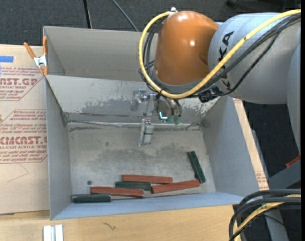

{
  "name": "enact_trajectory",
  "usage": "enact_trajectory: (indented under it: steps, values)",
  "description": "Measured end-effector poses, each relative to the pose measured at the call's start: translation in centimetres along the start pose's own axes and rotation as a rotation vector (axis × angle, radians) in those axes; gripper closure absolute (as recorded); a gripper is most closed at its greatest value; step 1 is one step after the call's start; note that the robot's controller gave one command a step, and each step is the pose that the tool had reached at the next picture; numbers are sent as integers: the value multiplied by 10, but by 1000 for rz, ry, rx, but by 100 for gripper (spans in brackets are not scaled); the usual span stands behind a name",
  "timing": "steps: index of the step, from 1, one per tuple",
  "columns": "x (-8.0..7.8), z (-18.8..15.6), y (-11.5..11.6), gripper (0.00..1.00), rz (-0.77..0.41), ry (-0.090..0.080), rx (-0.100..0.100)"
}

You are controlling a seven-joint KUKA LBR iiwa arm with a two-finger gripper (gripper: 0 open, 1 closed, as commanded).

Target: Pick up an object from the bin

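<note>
My gripper [146, 134] hangs below the orange wrist cover, over the bare bin floor near the back wall's foot. It is well clear of all loose things. A dark green stick [196, 166] lies slanted by the right wall. Nearest to my gripper, a red-brown stick [147, 178] lies flat toward the front, and another red-brown stick [175, 186] lies just right of and below it.
Along the front wall lie more sticks: a dark green one [132, 185], a red-brown one [117, 190] and a dark green one [91, 199] in the front left corner. The arm and its cables cover the bin's back right.
</note>
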State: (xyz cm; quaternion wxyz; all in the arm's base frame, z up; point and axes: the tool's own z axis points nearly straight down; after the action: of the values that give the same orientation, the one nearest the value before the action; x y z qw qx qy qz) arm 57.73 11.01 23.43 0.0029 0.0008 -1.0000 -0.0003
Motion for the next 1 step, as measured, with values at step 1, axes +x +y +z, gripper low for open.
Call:
enact_trajectory:
  steps: [1]
  values:
    - [84,167,-19,0,-280,-1,1]
